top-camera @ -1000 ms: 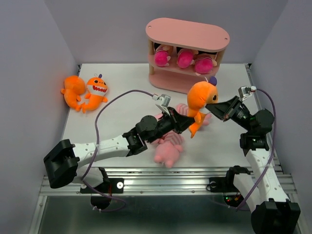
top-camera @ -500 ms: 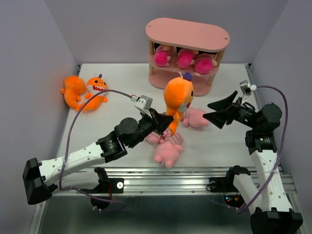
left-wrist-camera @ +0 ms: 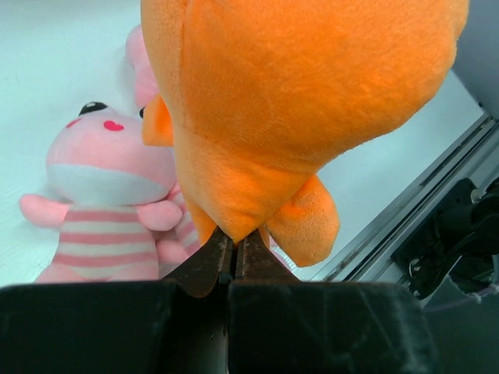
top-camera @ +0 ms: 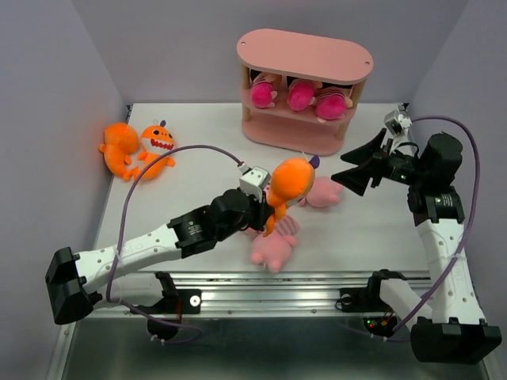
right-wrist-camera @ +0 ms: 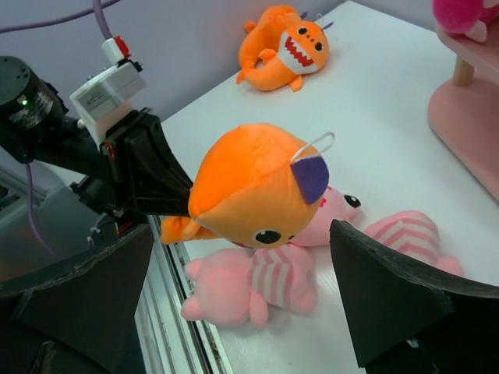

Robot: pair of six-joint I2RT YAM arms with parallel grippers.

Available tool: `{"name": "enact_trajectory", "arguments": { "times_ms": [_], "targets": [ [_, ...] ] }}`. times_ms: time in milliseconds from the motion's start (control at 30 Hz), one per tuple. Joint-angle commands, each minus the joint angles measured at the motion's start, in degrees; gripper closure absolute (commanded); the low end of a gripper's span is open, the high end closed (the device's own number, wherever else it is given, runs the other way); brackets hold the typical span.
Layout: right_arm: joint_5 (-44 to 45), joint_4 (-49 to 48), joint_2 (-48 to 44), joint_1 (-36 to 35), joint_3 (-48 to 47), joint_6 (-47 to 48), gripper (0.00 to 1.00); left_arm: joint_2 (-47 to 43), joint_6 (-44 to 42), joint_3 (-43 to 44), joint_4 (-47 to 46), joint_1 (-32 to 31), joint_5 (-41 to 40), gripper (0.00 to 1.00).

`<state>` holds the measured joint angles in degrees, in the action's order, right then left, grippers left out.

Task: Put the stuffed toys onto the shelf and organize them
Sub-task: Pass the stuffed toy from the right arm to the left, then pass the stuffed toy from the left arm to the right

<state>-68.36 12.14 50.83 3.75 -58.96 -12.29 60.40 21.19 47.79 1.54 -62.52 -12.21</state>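
- My left claw point(left-wrist-camera: 232, 241) is clamped tight on the bottom tip of an orange monster point(left-wrist-camera: 296, 93), its two fingers pressed together on a pinch of orange fabric.
- That monster rises directly above the claw's fingertips, clear of the table point(top-camera: 198, 127), in front of the pink shelf point(top-camera: 305, 59) and well apart from it.
- In the right wrist view its purple horn point(right-wrist-camera: 310, 178) and a small white loop point towards the shelf.
- My right claw point(top-camera: 347, 176) is spread wide and grips nothing. It hangs in front of the shelf's right end, with the held monster just beyond its fingertips, apart from them.
- Below the held monster, in front of the shelf, pale pink striped pigs lie on the table. One pig point(top-camera: 273, 245) is farthest from the shelf, and another pig point(top-camera: 321, 191) is closer to it.
- Three magenta dolls point(top-camera: 299, 95) sit side by side on the shelf's middle tier, under the top board.
- Two more orange monsters point(top-camera: 139, 149) lie touching each other on the table, well off the shelf's left end, near the left wall.
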Motion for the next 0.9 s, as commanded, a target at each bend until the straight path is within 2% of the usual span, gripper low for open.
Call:
{"name": "enact_trajectory", "arguments": {
  "times_ms": [0, 333, 467, 567, 600, 633, 667, 767, 800, 833, 867],
  "targets": [
    [3.0, 9.3, 2.3, -1.2, -3.8, 4.6, 0.00, 1.8, -0.7, 3.8, -1.5, -0.6, 1.0, 1.00],
    [13.1, 12.0, 5.2, -9.5, -1.9, 8.3, 0.01, 9.9, 0.5, 9.6, -5.1, -3.7, 3.2, 1.00],
    [17.8, 15.2, 6.7, -11.6, -3.2, 11.4, 0.04, 11.0, 0.8, 11.1, -5.5, -4.1, 3.2, 1.00],
    [19.0, 15.4, 7.9, -12.7, -2.9, 11.3, 0.23, 11.1, 1.1, 12.0, -6.0, -4.2, 3.4, 1.00],
    [19.0, 15.5, 8.1, -12.7, -3.0, 11.5, 0.39, 10.9, 1.2, 12.1, -6.3, -4.3, 3.3, 1.00],
    [18.6, 15.7, 8.6, -12.7, -3.1, 11.6, 0.47, 10.8, 1.3, 12.2, -6.9, -4.3, 3.3, 1.00],
    [18.4, 15.8, 8.7, -12.7, -3.1, 11.5, 0.64, 10.6, 1.3, 12.1, -7.3, -4.3, 3.2, 1.00],
    [17.8, 14.9, 8.1, -12.7, -3.1, 11.6, 0.86, 9.6, 1.8, 11.5, -8.7, -4.3, 2.7, 1.00],
    [17.6, 14.4, 7.9, -12.7, -3.1, 10.9, 0.99, 8.8, 2.3, 11.2, -9.2, -4.2, 2.6, 1.00],
    [17.5, 13.9, 7.5, -12.7, -2.8, 10.5, 0.99, 8.0, 2.7, 10.1, -10.7, -4.2, 2.5, 0.99],
    [17.2, 12.5, 6.7, -12.7, -2.7, 9.6, 0.99, 7.1, 3.7, 8.9, -11.7, -4.2, 2.7, 0.88]
  ]
}}
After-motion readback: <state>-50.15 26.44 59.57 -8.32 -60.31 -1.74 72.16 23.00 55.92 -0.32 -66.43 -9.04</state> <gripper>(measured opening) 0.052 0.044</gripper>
